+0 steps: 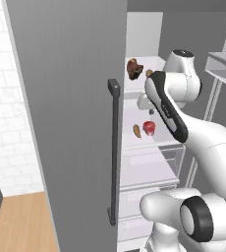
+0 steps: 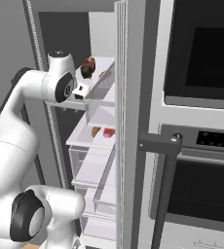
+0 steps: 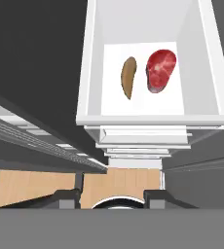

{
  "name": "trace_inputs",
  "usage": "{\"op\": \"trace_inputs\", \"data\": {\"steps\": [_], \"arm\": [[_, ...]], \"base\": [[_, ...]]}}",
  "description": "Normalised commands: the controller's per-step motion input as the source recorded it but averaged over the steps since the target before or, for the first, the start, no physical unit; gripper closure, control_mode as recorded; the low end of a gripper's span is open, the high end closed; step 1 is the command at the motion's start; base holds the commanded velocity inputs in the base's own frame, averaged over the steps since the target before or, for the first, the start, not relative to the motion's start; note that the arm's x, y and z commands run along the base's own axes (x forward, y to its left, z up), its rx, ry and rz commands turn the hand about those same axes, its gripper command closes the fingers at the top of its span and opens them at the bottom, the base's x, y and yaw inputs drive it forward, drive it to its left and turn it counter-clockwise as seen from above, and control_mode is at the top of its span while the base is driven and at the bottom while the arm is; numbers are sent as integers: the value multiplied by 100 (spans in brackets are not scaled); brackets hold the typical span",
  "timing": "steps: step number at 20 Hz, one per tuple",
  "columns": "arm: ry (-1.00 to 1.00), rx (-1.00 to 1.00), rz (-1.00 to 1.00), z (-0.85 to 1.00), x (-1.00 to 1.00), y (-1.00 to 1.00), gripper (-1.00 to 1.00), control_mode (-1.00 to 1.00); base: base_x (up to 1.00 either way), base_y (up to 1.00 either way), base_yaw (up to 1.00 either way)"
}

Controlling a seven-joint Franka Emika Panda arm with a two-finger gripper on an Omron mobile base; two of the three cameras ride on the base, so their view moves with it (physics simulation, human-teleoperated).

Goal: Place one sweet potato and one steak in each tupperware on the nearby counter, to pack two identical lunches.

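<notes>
Hovering wide open and empty, the gripper [image 3: 112, 194] at the hand view's bottom looks down on a white fridge shelf [image 3: 109, 104]. An elongated brown sweet potato [image 3: 128, 77] and a red marbled steak [image 3: 160, 69] lie side by side, upper centre, probably the next pick.

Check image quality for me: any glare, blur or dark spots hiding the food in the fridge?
Hand view: sweet potato and steak sharp, evenly lit, no glare. Left base view: soft, arm hides some of the shelf. Right base view: the food small, half behind the door edge.
</notes>
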Motion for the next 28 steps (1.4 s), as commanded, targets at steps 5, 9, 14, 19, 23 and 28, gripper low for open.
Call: {"op": "trace_inputs", "data": {"steps": [5, 9, 14, 19, 23, 28], "arm": [[-29, 1, 0, 22, -15, -4, -100, -100], [-59, 2, 4, 51, -3, -9, -100, -100], [-38, 1, 9, 50, 3, 0, -100, -100], [-4, 0, 7, 31, 34, 0, -100, -100], [0, 0, 7, 25, 59, 0, -100, -100], [3, 0, 7, 2, 60, 0, -100, -100]], "base": [[0, 0, 0], [0, 0, 0], [0, 0, 0], [0, 0, 0], [0, 0, 0], [0, 0, 0]]}}
